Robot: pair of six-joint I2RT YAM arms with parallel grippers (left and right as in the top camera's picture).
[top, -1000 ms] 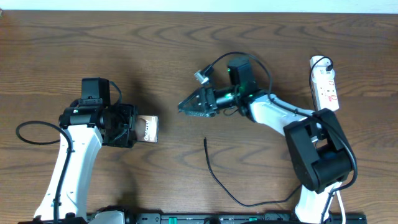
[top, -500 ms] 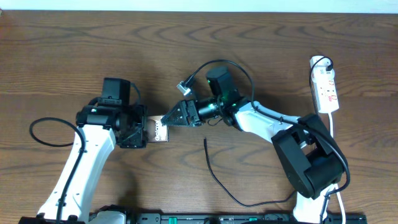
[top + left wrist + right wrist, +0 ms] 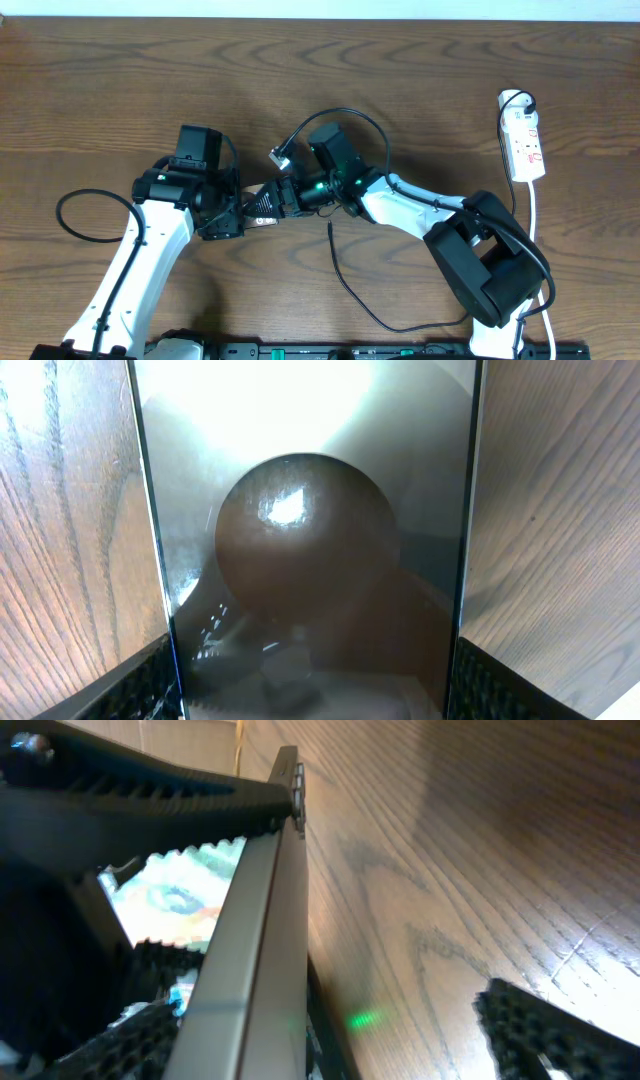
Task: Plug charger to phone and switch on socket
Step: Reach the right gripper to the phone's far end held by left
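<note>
- Left gripper point(image 3: 228, 210) clamps the phone point(image 3: 310, 560) across its width.
- Right gripper point(image 3: 270, 198) gapes wide around the phone's free end.
- Charger point(image 3: 335, 262) lies loose on the table point(image 3: 100, 80).

Both arms reach inward, left pincer point(image 3: 238, 208) clamping the phone point(image 3: 310, 560), right pincer point(image 3: 268, 198) spread wide around it.

Dark brown wood-grain table point(image 3: 120, 80)
</note>
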